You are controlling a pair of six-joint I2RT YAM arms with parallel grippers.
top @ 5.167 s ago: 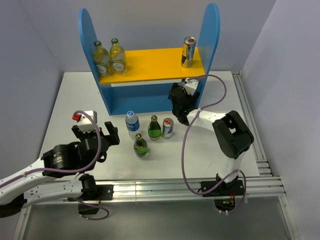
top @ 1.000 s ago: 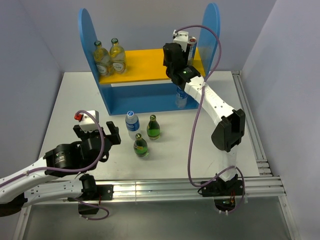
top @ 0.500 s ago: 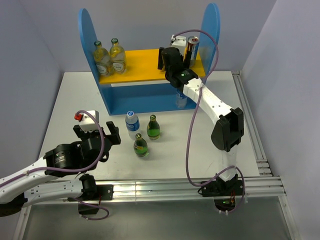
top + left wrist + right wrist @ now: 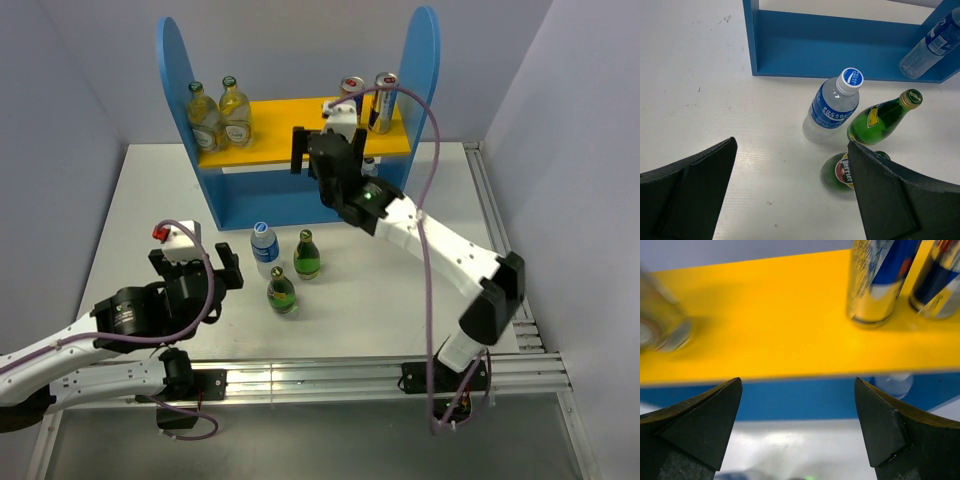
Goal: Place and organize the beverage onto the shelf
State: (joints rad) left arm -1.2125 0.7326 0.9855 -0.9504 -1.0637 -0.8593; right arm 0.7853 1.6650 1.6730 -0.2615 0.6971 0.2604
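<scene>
The blue shelf holds two yellowish bottles at the left of its yellow upper board. Two cans stand side by side at the board's right, seen close in the right wrist view. My right gripper hangs open and empty in front of the board's edge, apart from the cans. A clear water bottle and two green bottles stand on the table. My left gripper is open, left of them.
Another clear bottle with a blue label stands on the shelf's blue base at its right end. The right arm stretches across the right half of the table. Grey walls close in both sides.
My right gripper opened and let go of a can on the upper board beside the other can, then drew back to the left and toward me. The left arm stayed put.
</scene>
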